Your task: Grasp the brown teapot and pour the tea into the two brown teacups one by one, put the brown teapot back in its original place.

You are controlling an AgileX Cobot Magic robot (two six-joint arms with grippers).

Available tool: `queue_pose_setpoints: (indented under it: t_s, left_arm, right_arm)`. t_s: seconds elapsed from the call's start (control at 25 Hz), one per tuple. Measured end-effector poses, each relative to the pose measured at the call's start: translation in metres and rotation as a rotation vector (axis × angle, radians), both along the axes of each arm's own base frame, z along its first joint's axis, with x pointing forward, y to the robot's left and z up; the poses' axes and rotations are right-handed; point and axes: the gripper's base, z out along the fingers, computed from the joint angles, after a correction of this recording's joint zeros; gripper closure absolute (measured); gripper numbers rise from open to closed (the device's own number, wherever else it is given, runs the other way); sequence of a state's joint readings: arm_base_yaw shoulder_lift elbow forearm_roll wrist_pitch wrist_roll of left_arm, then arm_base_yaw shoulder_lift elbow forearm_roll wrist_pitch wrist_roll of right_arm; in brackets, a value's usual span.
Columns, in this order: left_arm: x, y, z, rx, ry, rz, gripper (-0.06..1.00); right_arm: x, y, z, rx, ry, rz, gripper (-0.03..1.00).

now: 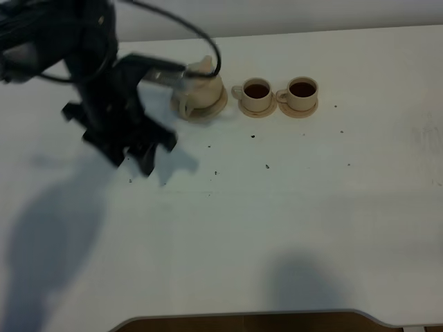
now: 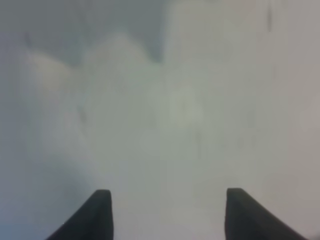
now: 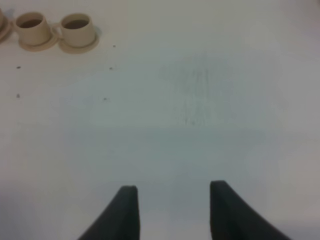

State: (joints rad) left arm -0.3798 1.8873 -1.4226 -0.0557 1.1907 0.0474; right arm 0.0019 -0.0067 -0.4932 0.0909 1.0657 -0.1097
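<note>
A smooth matte white table (image 1: pixel 291 221) fills the overhead view, flecked with a few small dark specks (image 1: pixel 267 166). Over its left part hangs the black left arm, blurred, its left gripper (image 1: pixel 142 155) with the fingers spread wide and nothing between them, clear of the crockery. The round-bellied tan ceramic brown teapot (image 1: pixel 199 90), glazed and knob-lidded, sits on its wide flat saucer (image 1: pixel 214 109) near the far edge, just right of the arm. To its right stand the two brown teacups (image 1: pixel 257 93), small, loop-handled, each on a little round saucer and each holding dark tea, almost touching one another. The right gripper (image 3: pixel 172 210) shows only in its wrist view: tapered black fingers set moderately apart over bare tabletop, empty, well away from the cups.
</note>
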Motion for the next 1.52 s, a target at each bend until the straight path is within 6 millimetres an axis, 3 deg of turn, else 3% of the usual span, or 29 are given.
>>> queue_pose_setpoints:
  t_s: [0.32,0.48,0.64,0.76,1.24,1.52]
  left_arm:
    - [-0.124,0.049,0.004,0.027,0.066,0.000,0.49]
    - [-0.175,0.070,0.005,0.007,0.010,0.015,0.49]
    - [-0.211,0.084,0.010,-0.043,-0.115,0.027,0.49]
    - [-0.230,0.093,0.011,-0.074,-0.217,0.031,0.49]
    - [-0.267,0.111,0.040,-0.185,-0.556,0.046,0.49]
    - [-0.294,0.129,0.051,-0.201,-0.777,0.211,0.49]
  right_arm:
    - [0.000,0.000,0.000,0.000,0.000,0.000,0.61]
    - [0.000,0.000,0.000,0.000,0.000,0.000,0.61]
    - [0.000,0.000,0.000,0.000,0.000,0.000,0.61]
    - [0.000,0.000,0.000,0.000,0.000,0.000,0.61]
    - [0.000,0.000,0.000,0.000,0.000,0.000,0.61]
    - [0.000,0.000,0.000,0.000,0.000,0.000,0.61]
